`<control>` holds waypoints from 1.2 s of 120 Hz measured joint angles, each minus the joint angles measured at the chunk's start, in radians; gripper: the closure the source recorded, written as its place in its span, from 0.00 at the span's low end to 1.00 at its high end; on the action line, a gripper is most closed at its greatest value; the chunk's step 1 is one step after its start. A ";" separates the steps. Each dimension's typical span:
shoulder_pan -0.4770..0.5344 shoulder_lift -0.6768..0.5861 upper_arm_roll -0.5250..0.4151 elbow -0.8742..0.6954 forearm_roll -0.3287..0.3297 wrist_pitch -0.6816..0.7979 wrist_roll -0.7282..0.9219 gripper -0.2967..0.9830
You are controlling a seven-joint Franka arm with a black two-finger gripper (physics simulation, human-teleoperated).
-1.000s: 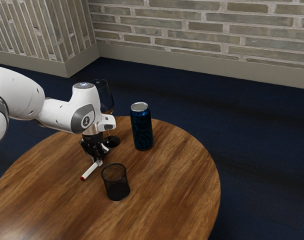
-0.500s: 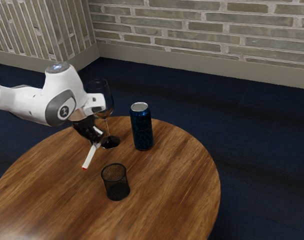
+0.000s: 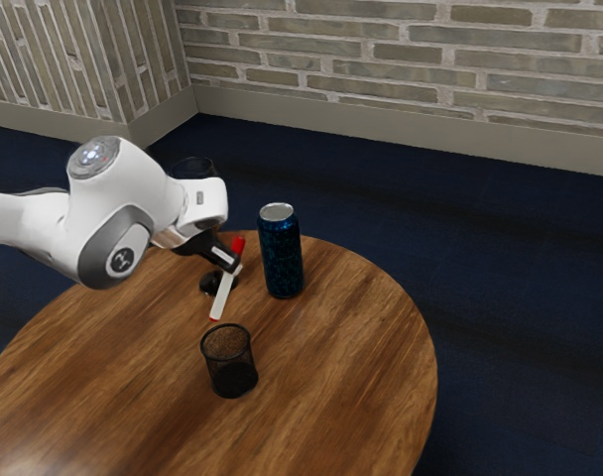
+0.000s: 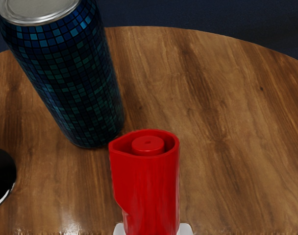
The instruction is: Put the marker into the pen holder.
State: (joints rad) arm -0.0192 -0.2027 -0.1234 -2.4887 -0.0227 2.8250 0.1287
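Note:
The gripper (image 3: 230,266) is shut on the marker (image 3: 222,295), a white pen with a red cap, held in the air. The marker leans, its red cap up and its white end pointing down, just behind and above the pen holder. That pen holder (image 3: 229,361), a black mesh cup, stands upright on the table. In the wrist view the red cap of the marker (image 4: 151,188) rises between pale fingertips at the lower edge.
A dark blue can (image 3: 282,253) stands close to the gripper, toward the exterior view's right; the wrist view has the can (image 4: 70,73) too. A wine glass (image 3: 192,169) is partly hidden behind the hand. The round wooden table (image 3: 351,347) holds everything.
The marker has been lifted and carried toward the exterior view's right, nearer the can. My hand has tilted, and the marker has swung more upright with its red cap in sight.

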 joint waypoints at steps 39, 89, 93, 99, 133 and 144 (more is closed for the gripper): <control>0.001 0.032 -0.044 -0.078 -0.029 0.115 0.016 0.80; 0.001 0.032 -0.055 -0.122 -0.033 0.174 0.034 0.53; 0.001 0.033 -0.055 -0.122 -0.033 0.174 0.035 0.48; 0.001 0.032 -0.055 -0.122 -0.033 0.168 0.035 0.43; -0.002 0.224 0.059 0.668 -0.017 -0.566 0.031 0.28; -0.035 0.246 0.126 0.860 -0.012 -0.820 0.013 0.27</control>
State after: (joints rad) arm -0.0544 0.0429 0.0030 -1.6288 -0.0345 2.0049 0.1414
